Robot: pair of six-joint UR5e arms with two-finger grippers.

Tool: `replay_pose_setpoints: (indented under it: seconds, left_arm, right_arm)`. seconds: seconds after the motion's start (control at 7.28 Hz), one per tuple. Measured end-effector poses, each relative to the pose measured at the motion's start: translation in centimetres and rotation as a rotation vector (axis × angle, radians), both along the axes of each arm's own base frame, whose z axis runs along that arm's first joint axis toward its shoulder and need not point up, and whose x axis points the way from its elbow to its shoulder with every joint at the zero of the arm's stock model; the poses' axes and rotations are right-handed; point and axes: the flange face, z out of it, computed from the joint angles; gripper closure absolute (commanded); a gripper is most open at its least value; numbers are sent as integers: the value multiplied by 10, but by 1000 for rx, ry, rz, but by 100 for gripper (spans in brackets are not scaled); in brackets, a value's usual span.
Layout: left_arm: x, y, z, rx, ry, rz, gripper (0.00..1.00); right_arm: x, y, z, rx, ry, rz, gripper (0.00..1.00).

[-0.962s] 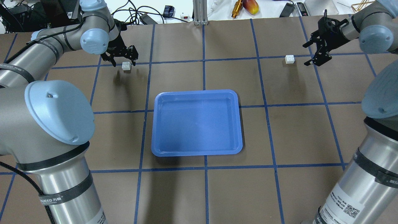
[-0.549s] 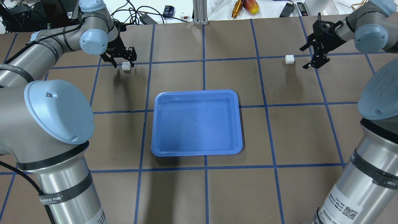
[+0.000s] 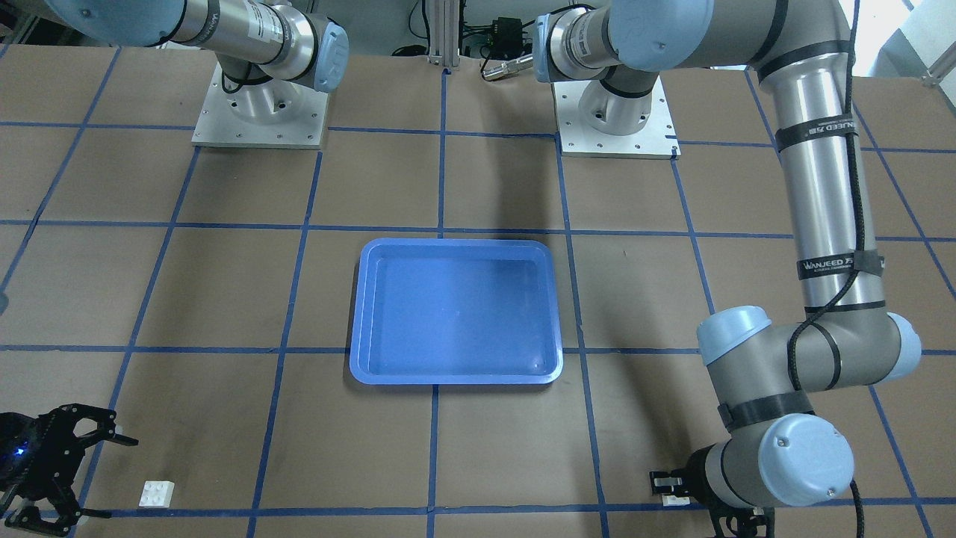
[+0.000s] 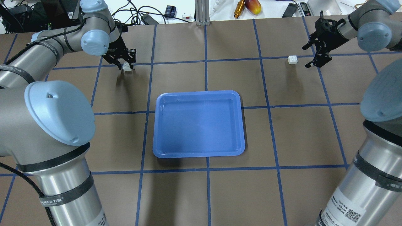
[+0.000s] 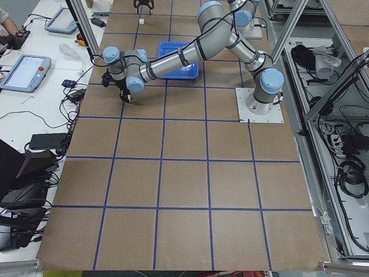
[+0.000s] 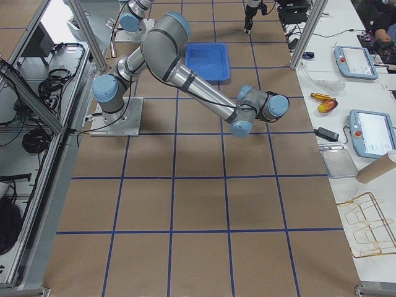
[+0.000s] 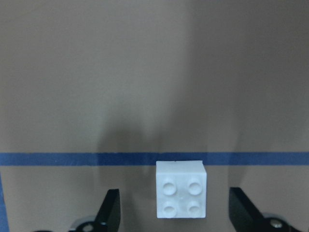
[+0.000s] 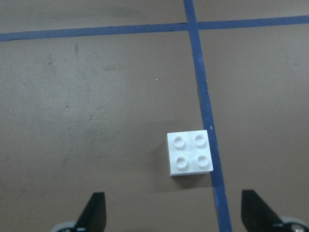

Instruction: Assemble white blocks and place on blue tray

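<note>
One white block (image 4: 127, 67) lies on the table at the far left, just by a blue tape line. My left gripper (image 4: 126, 65) is open and low over it, one finger on each side. In the left wrist view the block (image 7: 181, 190) sits between the fingers (image 7: 109, 211) without touching them. The other white block (image 4: 292, 59) lies at the far right. My right gripper (image 4: 307, 57) is open just to its right and empty. The right wrist view shows that block (image 8: 189, 152) ahead of the open fingers (image 8: 94, 210). The blue tray (image 4: 198, 93) lies empty at the table's middle.
The table is brown with a blue tape grid. Cables, tools and a fruit (image 4: 253, 6) lie beyond its far edge. In the front-facing view the tray (image 3: 455, 243) lies between the two arm bases (image 3: 258, 112), and the right gripper (image 3: 116, 478) is beside its block (image 3: 157, 493).
My left gripper has come down around the left white block. My right gripper has shifted a little back and toward its block, still open.
</note>
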Motion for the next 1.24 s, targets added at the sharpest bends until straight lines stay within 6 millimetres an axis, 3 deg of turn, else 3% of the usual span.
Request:
replay_pose_setpoints:
  seconds: [0.27,0.55,0.69,0.96,1.24]
  left_arm:
    - [0,2,4,4,1,0,99]
    - [-11,13,35,17,22,-2,100]
    - [-30,26,58,26,59,-11,100]
    - [-83,84,93,71,95,-58,100]
    - [-141,167,97,108,88,-70,100]
  right_arm:
    - [0,-1,1,2,-2,-7,0]
    - [0,-1,0,10,-6,-23,0]
    - [1,-2,0,10,-10,-28,0]
    - [2,-2,1,6,-14,-31,0]
    - [1,-2,-1,4,-15,-27,0]
